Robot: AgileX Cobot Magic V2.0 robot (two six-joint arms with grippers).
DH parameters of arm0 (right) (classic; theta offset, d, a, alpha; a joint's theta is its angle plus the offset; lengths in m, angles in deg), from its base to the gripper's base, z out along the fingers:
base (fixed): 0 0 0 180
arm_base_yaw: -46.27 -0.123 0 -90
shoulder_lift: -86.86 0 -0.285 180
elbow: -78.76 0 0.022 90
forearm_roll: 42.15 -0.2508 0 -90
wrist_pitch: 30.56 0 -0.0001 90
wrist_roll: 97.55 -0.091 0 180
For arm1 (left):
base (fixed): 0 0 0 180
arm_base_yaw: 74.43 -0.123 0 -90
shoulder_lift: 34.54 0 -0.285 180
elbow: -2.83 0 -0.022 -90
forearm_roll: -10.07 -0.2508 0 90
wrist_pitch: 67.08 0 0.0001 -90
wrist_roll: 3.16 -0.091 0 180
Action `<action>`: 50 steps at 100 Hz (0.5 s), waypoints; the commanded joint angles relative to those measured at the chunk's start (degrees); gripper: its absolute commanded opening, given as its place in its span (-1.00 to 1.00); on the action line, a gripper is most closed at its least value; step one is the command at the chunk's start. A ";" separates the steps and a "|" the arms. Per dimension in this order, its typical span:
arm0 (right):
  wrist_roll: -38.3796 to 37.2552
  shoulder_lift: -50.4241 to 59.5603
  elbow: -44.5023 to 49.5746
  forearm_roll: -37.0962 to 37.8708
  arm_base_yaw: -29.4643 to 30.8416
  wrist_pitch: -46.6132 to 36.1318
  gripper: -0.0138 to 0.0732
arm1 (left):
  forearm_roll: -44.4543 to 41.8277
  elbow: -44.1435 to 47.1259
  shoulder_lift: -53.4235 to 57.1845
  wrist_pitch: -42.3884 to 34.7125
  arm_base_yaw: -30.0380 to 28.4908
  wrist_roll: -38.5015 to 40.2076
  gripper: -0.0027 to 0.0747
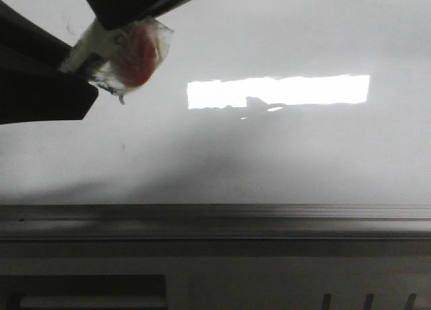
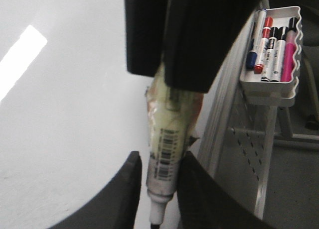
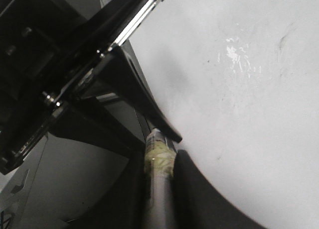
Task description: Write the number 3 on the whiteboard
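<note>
The whiteboard [image 1: 283, 155] fills the front view, glossy white with a bright rectangular reflection. The number 3 is out of view; only tiny faint specks show on the board. A marker pen [image 1: 128, 54], wrapped in yellowish tape with a red patch, hangs over the board's upper left. My left gripper [image 2: 160, 157] is shut on its barcoded barrel, and the tip pokes out past the fingers. My right gripper [image 3: 159, 157] is shut on the pen's other end, beside the tape. In the front view the left gripper [image 1: 47, 87] is at the left and the right gripper [image 1: 135, 3] at the top.
The grey metal edge rail [image 1: 215, 219] runs along the board's near side. A white tray [image 2: 271, 84] holding several spare markers hangs off the board's frame, beyond the rail.
</note>
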 commanded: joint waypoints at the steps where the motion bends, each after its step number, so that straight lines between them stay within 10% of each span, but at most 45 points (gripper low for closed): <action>1: 0.53 1.01 -3.20 -0.91 0.19 -3.29 -0.85 | 2.44 -2.07 2.08 -4.58 -2.13 0.88 -0.06; 50: -1.42 -4.78 -18.43 -0.91 11.63 8.51 -0.83 | 14.75 -2.07 11.49 -2.14 -18.38 0.99 0.06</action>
